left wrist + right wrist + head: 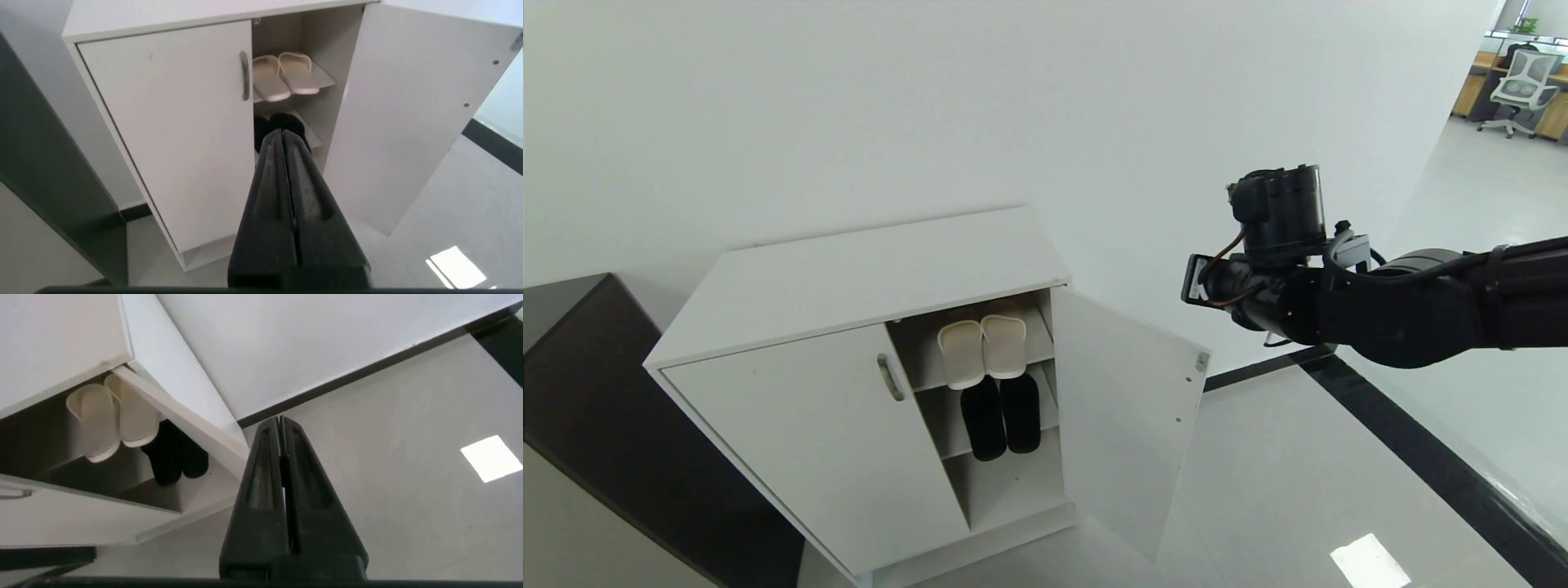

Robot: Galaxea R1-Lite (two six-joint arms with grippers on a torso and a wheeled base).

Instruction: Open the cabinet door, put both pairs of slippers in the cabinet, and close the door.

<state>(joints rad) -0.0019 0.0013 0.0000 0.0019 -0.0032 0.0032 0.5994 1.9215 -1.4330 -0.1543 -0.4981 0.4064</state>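
1. You are looking at the right gripper (282,423) with its two fingers pressed together and nothing between them. It is hanging in the air above the floor, to the right of the cabinet (866,278) and close to its open door.
2. You are looking at the left gripper (283,135) with its fingers likewise closed flat against each other and gripping nothing. It is pointing at the open side of the cabinet, apart from it.
3. The right arm (1421,302) is reaching in from the right of the head view, with its wrist raised higher than the cabinet top.
4. The cabinet's right door (1127,408) is standing wide open, swung out toward you. The left door (809,441) is sitting shut, with its handle (890,377) by the inner edge.
5. The white slippers (984,349) are lying side by side on the upper shelf, just inside the open half, with their ends hanging over the shelf's front edge.
6. The black slippers (1001,416) are lying side by side on the shelf directly below the white pair, also jutting past the shelf edge. The left gripper is partly hiding them in its wrist view.
7. The cabinet is standing against a white wall, with a dark piece of furniture (588,392) just beside it on the left.
8. A black stripe (1405,441) is running across the pale floor to the right of the cabinet.
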